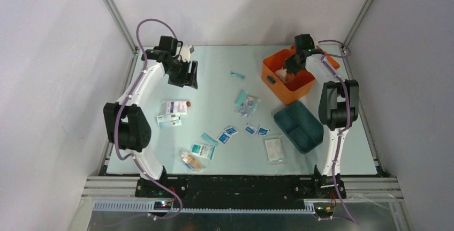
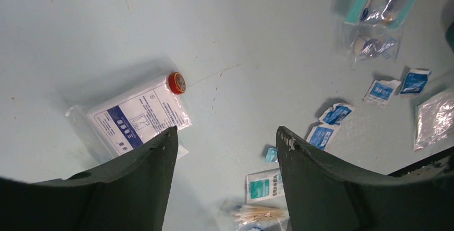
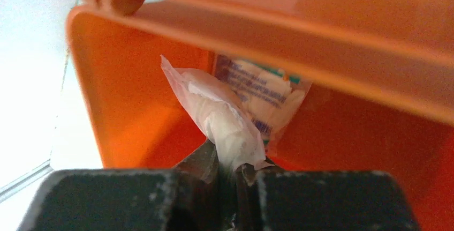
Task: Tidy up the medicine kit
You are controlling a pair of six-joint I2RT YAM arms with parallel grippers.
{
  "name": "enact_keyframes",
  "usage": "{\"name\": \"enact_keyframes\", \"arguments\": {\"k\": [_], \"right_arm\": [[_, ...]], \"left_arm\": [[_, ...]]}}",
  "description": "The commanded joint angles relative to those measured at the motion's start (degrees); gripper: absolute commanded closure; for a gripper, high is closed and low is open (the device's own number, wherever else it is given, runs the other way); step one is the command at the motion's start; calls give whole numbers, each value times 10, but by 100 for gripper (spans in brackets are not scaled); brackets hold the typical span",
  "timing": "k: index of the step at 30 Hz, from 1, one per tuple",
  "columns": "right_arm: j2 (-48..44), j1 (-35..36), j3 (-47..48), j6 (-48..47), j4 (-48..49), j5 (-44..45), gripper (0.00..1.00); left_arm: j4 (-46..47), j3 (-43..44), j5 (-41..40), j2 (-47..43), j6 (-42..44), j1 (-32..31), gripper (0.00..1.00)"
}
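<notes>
Pale table [image 1: 214,65] lying between grey walls [image 1: 53,54].
Right gripper [image 3: 231,168] is reaching inside medicine kit [image 3: 128,113], pinching white packet [image 3: 222,116]; left gripper [image 2: 225,134] is hovering wide-open.

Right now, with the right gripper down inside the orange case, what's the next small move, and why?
Probably open the right gripper and let the white packet drop. Its jaws are pinched on the packet, which already hangs within the walls of the medicine kit, beside a printed packet lying inside. The left gripper is open over the table, holding nothing.
</notes>
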Motion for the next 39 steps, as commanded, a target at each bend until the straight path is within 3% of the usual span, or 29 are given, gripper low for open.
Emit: {"name": "enact_keyframes", "arguments": {"k": [1,7,9,15,21,29,34,39], "right_arm": [[32,-5,48,19,14,16,86],[60,-3,69,26,29,4,85],[65,-3,73,25,31,1,80],[53,-2,74,15,26,-2,55],[26,0,56,6,-1,2,54],[-85,-6,-11,-19,-29,16,51],[-133,-10,-49,-91,17,-10,51],[-192,-7,-116,-256,156,-153,41]], "left_arm": [[-7,-10,-25,-33,25,-10,27],[-16,-19,-43,-36,45,-15,26],[-19,-25,-56,-38,53,-16,26],[-18,-41,-89,-51,59,-14,22],[-19,-22,-74,-45,55,-13,21],[-18,-15,-48,-28,38,-7,21],[-18,-6,-37,-8,25,4,15],[-18,5,-96,15,23,21,12]]}}
